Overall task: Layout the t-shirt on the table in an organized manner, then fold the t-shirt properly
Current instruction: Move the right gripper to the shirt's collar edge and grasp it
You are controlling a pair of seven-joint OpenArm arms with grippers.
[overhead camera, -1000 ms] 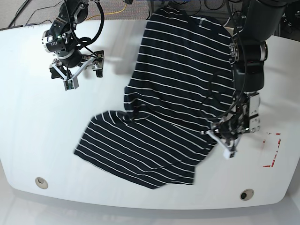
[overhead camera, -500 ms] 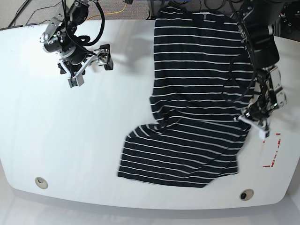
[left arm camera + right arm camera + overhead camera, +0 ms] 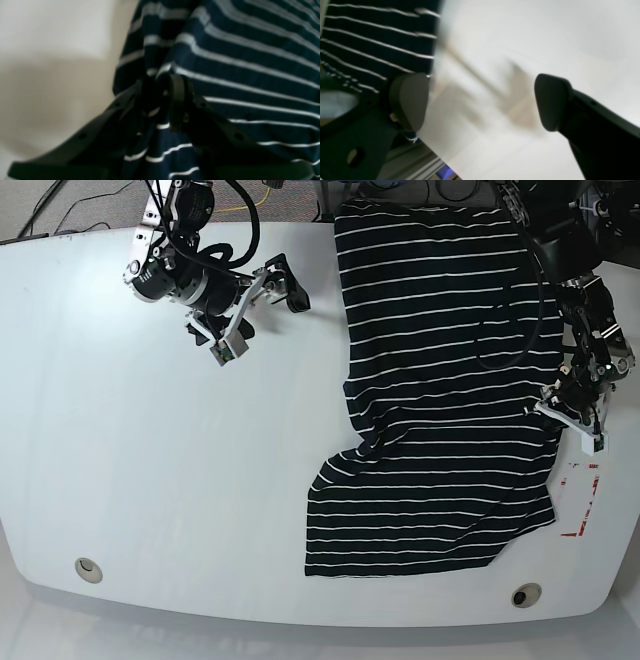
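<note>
The t-shirt (image 3: 440, 390) lies lengthwise from the table's (image 3: 120, 480) far edge toward the near edge, hem nearest. It is dark with thin white stripes, wrinkled. The left gripper (image 3: 572, 416) pinches its side edge. The right gripper (image 3: 255, 305) hovers spread apart, holding nothing.

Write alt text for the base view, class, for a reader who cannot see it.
A dark striped t-shirt lies spread over the right half of a white table. The left end effector pinches the shirt's right edge. The right end effector hovers open over bare table near the shirt's top left.
</note>
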